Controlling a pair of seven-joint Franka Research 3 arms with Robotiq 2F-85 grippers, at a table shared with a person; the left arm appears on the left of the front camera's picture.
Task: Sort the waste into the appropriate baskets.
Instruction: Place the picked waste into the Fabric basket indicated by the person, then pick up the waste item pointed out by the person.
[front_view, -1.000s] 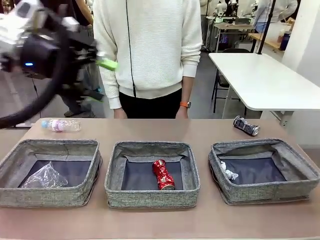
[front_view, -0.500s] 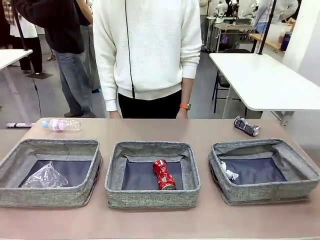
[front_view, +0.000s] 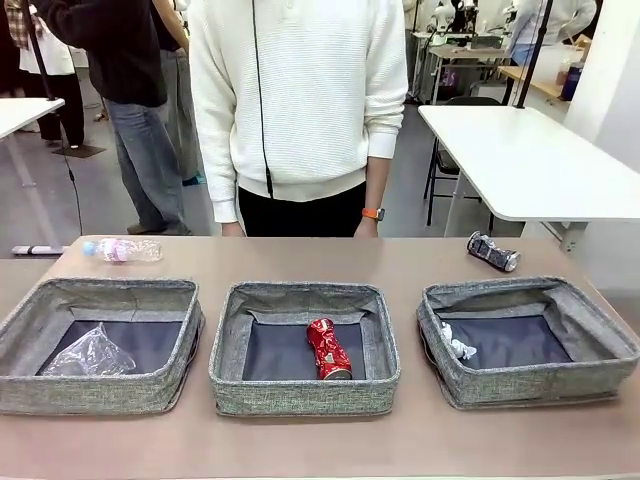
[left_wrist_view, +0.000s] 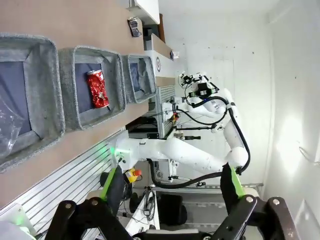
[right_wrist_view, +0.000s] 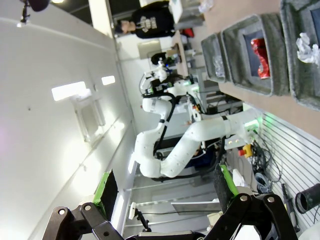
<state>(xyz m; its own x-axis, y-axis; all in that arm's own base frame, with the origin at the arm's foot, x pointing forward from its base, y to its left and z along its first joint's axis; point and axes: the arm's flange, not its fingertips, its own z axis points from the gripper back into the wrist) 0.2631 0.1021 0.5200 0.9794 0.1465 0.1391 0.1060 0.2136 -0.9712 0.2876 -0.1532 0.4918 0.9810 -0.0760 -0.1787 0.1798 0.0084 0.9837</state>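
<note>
Red can (front_view: 328, 348): in middle basket (front_view: 300, 396), likely metals.
Plastic bag: left basket (front_view: 100, 392), beside it.
Paper ball (front_view: 458, 343): right basket (front_view: 520, 386), other side.
Bottle (front_view: 122, 249), dark can (front_view: 493, 251): unsorted on table (front_view: 300, 262), behind it.
Left claw (left_wrist_view: 170, 186), right claw (right_wrist_view: 165, 185): spread wide, empty.

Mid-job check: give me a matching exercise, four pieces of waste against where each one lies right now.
Things:
1. crushed red can
2. clear plastic bag
3. paper ball
4. dark-silver can

Places:
A. on the bare table, behind the right basket
B. in the left basket
C. in the middle basket
D. in the right basket

Pairs: 1-C, 2-B, 3-D, 4-A.
</note>
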